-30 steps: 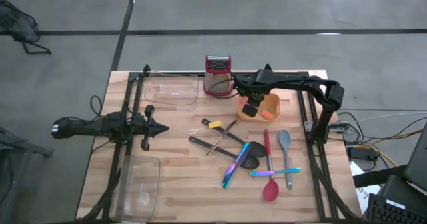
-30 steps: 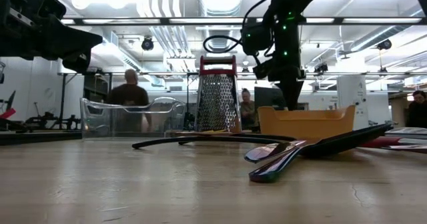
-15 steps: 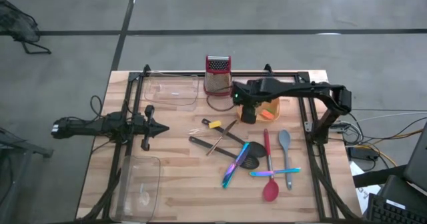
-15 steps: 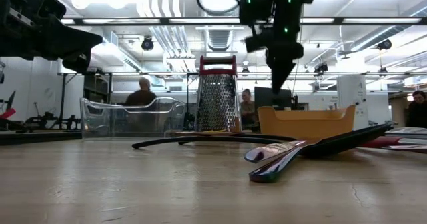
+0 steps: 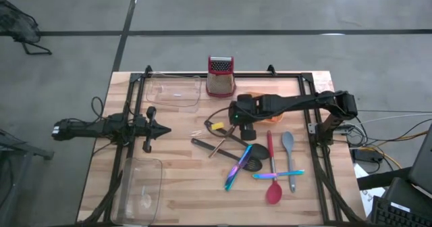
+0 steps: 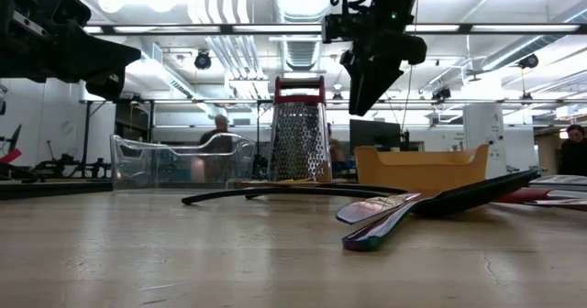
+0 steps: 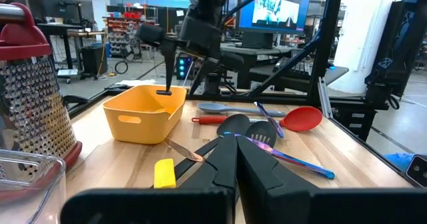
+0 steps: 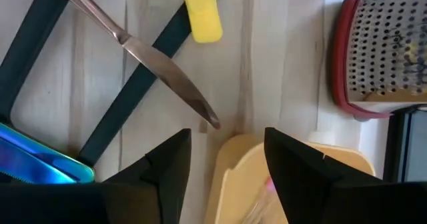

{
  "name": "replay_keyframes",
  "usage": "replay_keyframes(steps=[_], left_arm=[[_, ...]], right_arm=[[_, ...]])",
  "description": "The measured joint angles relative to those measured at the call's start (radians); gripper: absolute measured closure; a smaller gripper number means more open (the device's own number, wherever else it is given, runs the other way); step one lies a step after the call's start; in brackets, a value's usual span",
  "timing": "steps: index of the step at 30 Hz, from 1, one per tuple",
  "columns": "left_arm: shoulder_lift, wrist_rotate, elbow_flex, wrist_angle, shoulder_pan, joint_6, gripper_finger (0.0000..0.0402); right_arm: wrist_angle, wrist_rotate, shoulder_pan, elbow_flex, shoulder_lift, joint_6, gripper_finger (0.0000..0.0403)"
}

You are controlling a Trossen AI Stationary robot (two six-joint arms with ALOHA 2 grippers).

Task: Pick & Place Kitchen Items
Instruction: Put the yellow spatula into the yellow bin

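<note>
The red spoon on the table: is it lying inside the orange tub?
No, the red spoon lies flat on the bare wooden table among the other utensils, well apart from the orange tub.

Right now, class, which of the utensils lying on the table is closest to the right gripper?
The copper-coloured knife: it lies just beside the right gripper, which hangs open above the table, while the red spoon and grey spatula lie farther off.

On the bench there are two clear plastic trays, one orange tub, and one steel box grater. The loose utensils include one red spoon, one grey spatula, one black slotted spoon, one copper-coloured knife and two iridescent pieces.
</note>
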Motion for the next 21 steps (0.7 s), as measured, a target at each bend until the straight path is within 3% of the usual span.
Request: replay_keyframes(steps=[11, 16, 21], left_arm=[[0.0, 0.0, 0.0, 0.0, 0.0, 0.0, 0.0396], [0.0, 0.0, 0.0, 0.0, 0.0, 0.0, 0.0396], [0.0, 0.0, 0.0, 0.0, 0.0, 0.0, 0.0396]], right_arm=[[0.137, -0.009, 0.043, 0.0, 0.0, -0.043, 0.0237], [0.192, -0.061, 0.042, -0.005, 0.001, -0.019, 0.0247], [0.341, -0.071, 0.026, -0.022, 0.001, -0.122, 0.0257]])
